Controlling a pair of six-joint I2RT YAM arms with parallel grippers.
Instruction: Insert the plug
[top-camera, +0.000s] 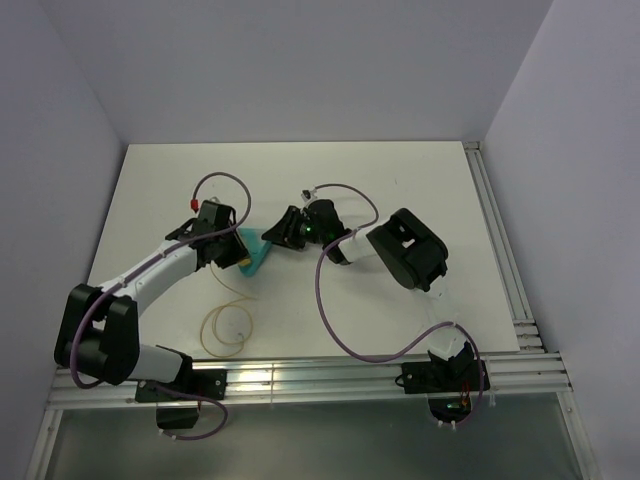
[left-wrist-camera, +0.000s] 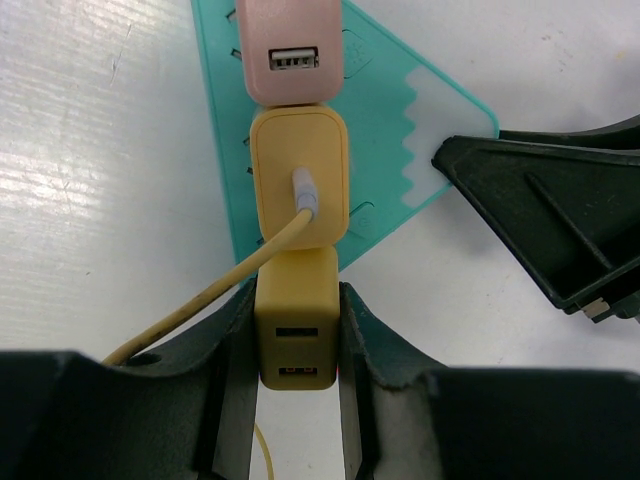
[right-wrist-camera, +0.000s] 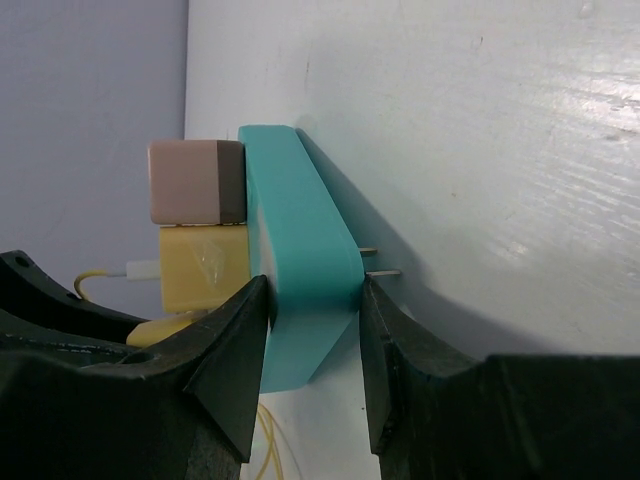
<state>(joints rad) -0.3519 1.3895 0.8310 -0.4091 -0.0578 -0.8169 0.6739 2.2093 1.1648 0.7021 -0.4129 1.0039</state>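
The plug (left-wrist-camera: 298, 150), a pale yellow block with its thin cable (left-wrist-camera: 200, 300) running out of its face, sits against the flat side of the teal socket block (left-wrist-camera: 390, 110), in the middle of a row, and from both wrist views it looks flush, so the insertion appears largely done. The left gripper (left-wrist-camera: 297, 320) has its fingers clamped not on that plug but on the mustard charger (left-wrist-camera: 296, 345) just below it, the one with two USB ports; whether this one is fully home cannot be told, since the fingers hide its base. The right gripper (right-wrist-camera: 315, 290) is clamped across the edge of the teal block, holding it up off the table (left-wrist-camera: 90, 150). What seems left is a last press, if any, and letting go. By count: one teal block, with two metal prongs (right-wrist-camera: 380, 270) showing on its far face; three chargers on it, one pink charger (left-wrist-camera: 290, 40) and two yellow; one cable, looped loosely on the table near the arms.
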